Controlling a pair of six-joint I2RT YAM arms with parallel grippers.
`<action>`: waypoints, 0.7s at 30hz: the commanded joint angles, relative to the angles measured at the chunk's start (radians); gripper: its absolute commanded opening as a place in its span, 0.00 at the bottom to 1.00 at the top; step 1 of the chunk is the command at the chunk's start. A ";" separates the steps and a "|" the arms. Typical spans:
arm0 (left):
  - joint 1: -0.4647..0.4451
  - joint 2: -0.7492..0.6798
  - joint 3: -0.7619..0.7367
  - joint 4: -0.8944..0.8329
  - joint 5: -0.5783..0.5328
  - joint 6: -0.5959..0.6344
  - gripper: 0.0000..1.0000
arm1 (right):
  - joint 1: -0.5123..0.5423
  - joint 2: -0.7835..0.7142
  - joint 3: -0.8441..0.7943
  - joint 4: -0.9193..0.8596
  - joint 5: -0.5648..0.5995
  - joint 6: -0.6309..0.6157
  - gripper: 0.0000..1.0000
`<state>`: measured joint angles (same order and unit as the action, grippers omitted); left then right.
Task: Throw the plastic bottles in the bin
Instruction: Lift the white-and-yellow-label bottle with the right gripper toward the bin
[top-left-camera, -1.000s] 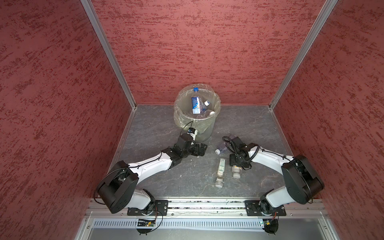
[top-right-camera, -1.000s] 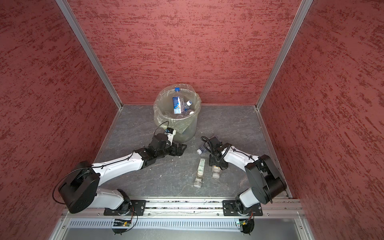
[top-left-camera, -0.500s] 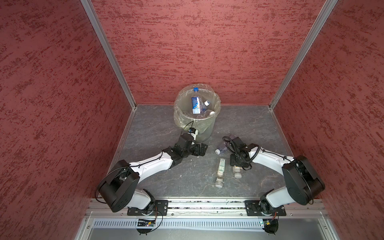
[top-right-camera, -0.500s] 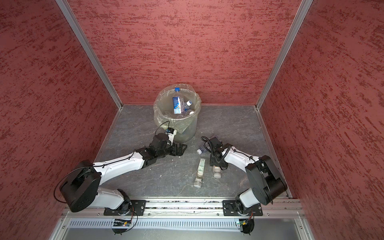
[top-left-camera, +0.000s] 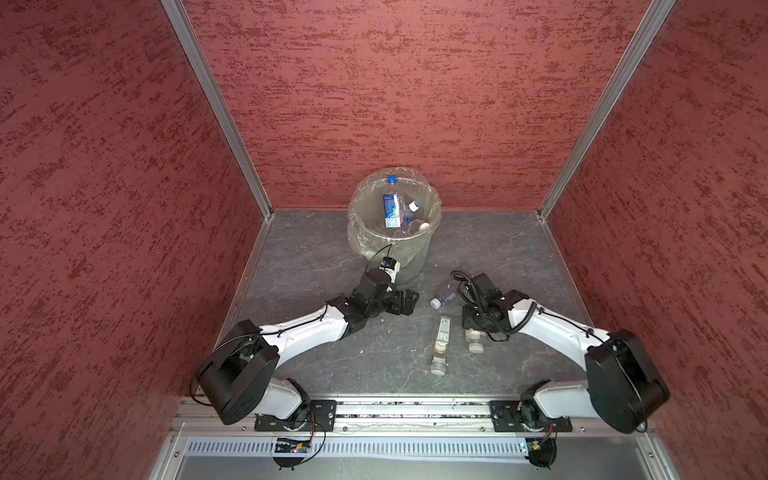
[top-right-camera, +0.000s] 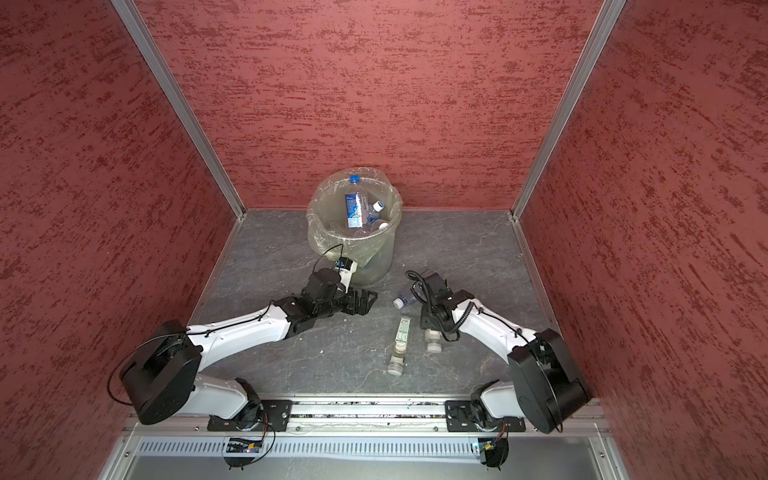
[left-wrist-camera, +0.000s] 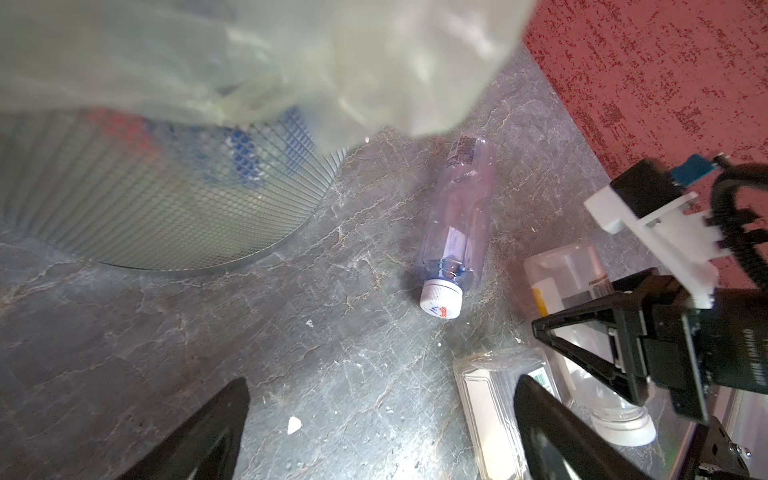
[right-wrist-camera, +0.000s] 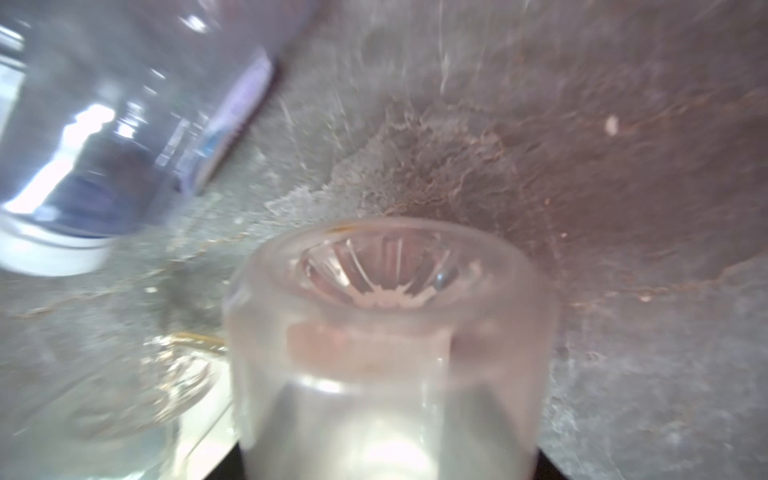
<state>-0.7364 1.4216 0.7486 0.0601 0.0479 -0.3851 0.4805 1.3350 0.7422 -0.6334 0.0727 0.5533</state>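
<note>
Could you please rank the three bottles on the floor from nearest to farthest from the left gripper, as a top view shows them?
From the left gripper:
1. The blue-tinted bottle, just to its right.
2. The flat labelled bottle, to the right and toward the front.
3. The clear bottle, farthest right, in the right gripper.

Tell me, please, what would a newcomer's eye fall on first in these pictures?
Probably the bin against the red back wall, with several plastic bottles already inside. Next, the three bottles lying on the grey floor right of centre, with the right gripper down over one of them and the left gripper open near the bin's base.
</note>
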 joint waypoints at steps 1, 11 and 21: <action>-0.006 0.014 0.028 -0.008 -0.011 0.018 0.99 | -0.006 -0.070 0.051 -0.038 0.047 0.011 0.32; -0.008 0.022 0.028 -0.003 -0.019 0.023 0.99 | -0.005 -0.241 0.174 -0.120 0.087 0.014 0.29; -0.022 0.028 0.024 0.016 -0.020 0.037 0.99 | 0.031 -0.426 0.326 -0.091 0.106 -0.055 0.30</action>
<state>-0.7502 1.4387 0.7521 0.0612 0.0429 -0.3695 0.4976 0.9375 1.0367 -0.7341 0.1436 0.5293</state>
